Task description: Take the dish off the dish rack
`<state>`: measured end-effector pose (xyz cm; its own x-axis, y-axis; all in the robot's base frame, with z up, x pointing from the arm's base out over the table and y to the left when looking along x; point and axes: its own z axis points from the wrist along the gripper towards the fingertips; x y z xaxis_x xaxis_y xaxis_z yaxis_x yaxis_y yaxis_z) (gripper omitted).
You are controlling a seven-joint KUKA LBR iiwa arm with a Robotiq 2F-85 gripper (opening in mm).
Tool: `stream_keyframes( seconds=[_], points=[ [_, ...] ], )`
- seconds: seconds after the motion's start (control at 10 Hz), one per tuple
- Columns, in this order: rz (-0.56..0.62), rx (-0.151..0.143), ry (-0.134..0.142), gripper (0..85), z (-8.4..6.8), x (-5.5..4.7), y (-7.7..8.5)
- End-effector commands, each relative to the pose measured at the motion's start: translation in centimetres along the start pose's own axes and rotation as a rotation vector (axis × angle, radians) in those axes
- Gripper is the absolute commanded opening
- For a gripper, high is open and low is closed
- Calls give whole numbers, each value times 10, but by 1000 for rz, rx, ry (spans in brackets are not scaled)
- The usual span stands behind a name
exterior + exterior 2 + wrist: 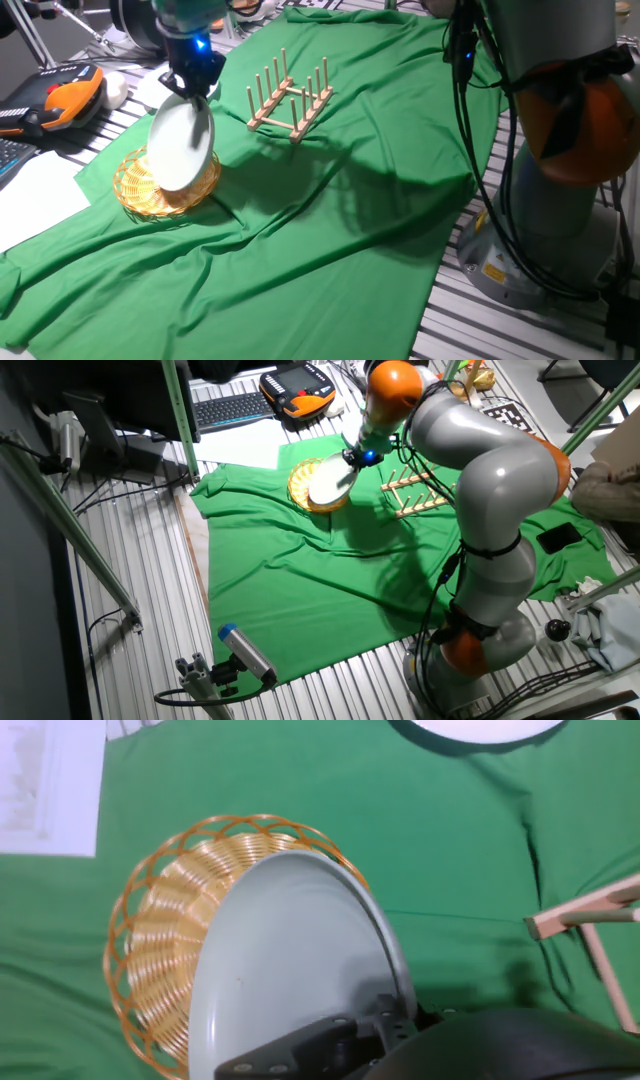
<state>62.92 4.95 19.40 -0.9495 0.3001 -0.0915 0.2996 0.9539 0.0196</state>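
Hand view: round smooth dish over woven basket

A green cloth covers most of the table, rumpled into folds along its near edge. A round woven wicker basket sits on the cloth at the left; in the hand view its open looped rim and coiled floor show clearly. Far left, off the cloth, an orange-and-black handheld pendant lies on the slatted tabletop, with a black keyboard beside it in the other fixed view. White paper lies at the cloth's left edge.
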Motion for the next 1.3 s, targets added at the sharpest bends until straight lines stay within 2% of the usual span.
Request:
stream_keyframes(
  seconds=[0.0,0.1,0.2,0.3,0.4,0.5,0.6,0.7,0.9,1.1,1.2],
  points=[
    [-34,14,8,0,0,0,0],
    [-101,36,33,0,0,0,0],
    [-190,33,86,0,0,0,0],
    [-215,4,121,0,0,0,0],
    [-199,-12,112,0,0,0,0],
    [-183,-13,97,0,0,0,0],
    [-154,-44,65,0,10,-2,15],
    [-131,-78,56,0,16,-7,25],
    [-80,-87,-6,0,29,-13,33],
    [-52,-127,-72,0,41,-19,33],
    [-45,-142,-94,0,47,-21,33]
  ],
)
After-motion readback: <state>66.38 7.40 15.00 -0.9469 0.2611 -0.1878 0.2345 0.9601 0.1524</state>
